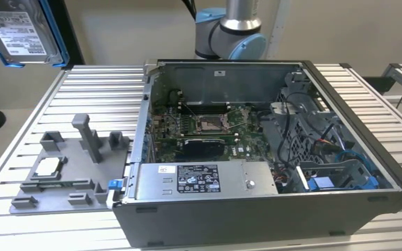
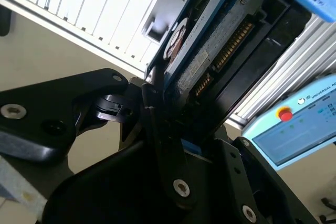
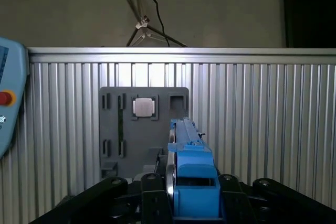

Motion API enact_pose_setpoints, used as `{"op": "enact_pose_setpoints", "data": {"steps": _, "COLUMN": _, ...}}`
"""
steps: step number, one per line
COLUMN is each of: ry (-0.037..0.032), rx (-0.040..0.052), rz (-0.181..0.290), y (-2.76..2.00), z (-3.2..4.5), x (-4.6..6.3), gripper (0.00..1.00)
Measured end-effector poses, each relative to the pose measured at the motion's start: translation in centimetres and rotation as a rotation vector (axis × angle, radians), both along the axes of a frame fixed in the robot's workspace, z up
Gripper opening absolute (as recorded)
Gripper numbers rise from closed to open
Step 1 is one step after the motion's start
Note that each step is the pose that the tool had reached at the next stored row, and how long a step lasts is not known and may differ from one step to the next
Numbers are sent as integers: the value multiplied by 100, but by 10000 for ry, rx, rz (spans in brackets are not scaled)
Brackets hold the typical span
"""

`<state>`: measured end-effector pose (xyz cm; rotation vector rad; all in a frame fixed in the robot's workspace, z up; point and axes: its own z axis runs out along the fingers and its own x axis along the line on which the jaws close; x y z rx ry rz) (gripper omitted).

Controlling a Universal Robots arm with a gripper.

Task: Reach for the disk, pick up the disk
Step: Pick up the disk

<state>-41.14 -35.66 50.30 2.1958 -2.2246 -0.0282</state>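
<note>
Ribbed aluminium table [image 1: 368, 104] carrying open computer case [image 1: 257, 219] and grey fixture tray [image 1: 47, 193]. Disk [image 1: 25, 31] hanging high above table at exterior view's left, well clear of tray. In first wrist view, gripper [image 3: 191, 182] clamping disk edge-on by blue bracket [image 3: 193, 163], likely sparing label face.

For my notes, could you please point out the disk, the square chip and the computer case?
the disk [image 1: 21, 32], exterior view, its white label
the square chip [image 3: 143, 107], first wrist view, its centre
the computer case [image 1: 257, 219], exterior view, its front wall
</note>
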Motion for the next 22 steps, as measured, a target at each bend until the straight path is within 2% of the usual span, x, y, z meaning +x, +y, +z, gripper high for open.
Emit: {"op": "enact_pose_setpoints", "data": {"steps": 22, "ry": 1, "rx": 0, "rz": 0, "y": 0, "z": 0, "x": 278, "gripper": 0}}
